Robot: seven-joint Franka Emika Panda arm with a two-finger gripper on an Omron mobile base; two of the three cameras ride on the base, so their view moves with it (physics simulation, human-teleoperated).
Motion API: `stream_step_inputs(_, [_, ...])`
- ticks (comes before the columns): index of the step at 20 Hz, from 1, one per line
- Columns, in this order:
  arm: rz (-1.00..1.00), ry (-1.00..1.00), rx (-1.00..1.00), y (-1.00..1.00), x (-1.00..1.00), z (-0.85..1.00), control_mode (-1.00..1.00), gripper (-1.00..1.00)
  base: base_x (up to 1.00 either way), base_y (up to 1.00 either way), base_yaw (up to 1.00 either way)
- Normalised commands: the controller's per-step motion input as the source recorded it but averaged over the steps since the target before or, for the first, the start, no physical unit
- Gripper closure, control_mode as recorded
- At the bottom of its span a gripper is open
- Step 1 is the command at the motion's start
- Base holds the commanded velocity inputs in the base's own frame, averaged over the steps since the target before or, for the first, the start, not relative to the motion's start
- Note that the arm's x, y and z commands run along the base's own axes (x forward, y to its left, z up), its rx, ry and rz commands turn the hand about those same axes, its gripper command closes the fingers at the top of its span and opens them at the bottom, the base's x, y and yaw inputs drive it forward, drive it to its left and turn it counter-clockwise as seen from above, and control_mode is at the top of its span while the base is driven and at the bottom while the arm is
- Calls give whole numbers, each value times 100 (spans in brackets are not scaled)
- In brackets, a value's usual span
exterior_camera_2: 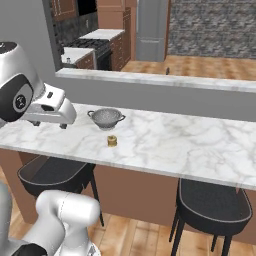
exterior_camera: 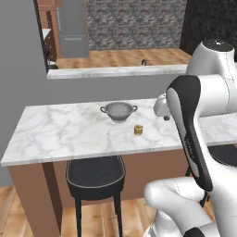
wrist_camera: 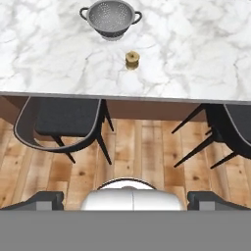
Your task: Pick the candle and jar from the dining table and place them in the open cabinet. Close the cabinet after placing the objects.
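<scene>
While my hand hangs above the floor just off the bench's (exterior_camera: 60, 134) near long edge, its jaws (wrist_camera: 125, 198) stand spread wide and grasp nothing, the two dark fingertips (wrist_camera: 41, 200) far apart at the bottom of the hand view. I see the candle (exterior_camera: 138, 130) upright on the marble, a squat yellow-gold cylinder, closer to the near long edge than to the far one and roughly midway along the bench's length. Just beyond it, toward the far edge and slightly to the left, stands a steel colander (exterior_camera: 119, 111) with two handles, near the candle but not touching it. From the right base view I have the white hand (exterior_camera_2: 50, 111) hovering just off the near edge of the bench, well apart from the candle (exterior_camera_2: 112, 141) and the colander (exterior_camera_2: 106, 119). Two dark stools (wrist_camera: 61, 120) sit tucked under the near edge, over the wooden floor (wrist_camera: 142, 152). I cannot make out the jar from here.
</scene>
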Motion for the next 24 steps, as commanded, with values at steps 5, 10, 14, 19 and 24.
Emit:
stream_step_inputs(5, [0,4,0,1,24,-23,-100,-100,0,0,0])
stream_step_inputs(10, [0,4,0,-4,30,-29,-100,-100,0,0,0])
stream_step_inputs(14, [0,3,0,-4,25,-25,-100,-100,0,0,0])
stream_step_inputs(19, [0,3,0,-1,32,-23,-100,-100,0,0,0])
stream_step_inputs(24, [0,2,0,-1,27,-21,-100,-100,0,0,0])
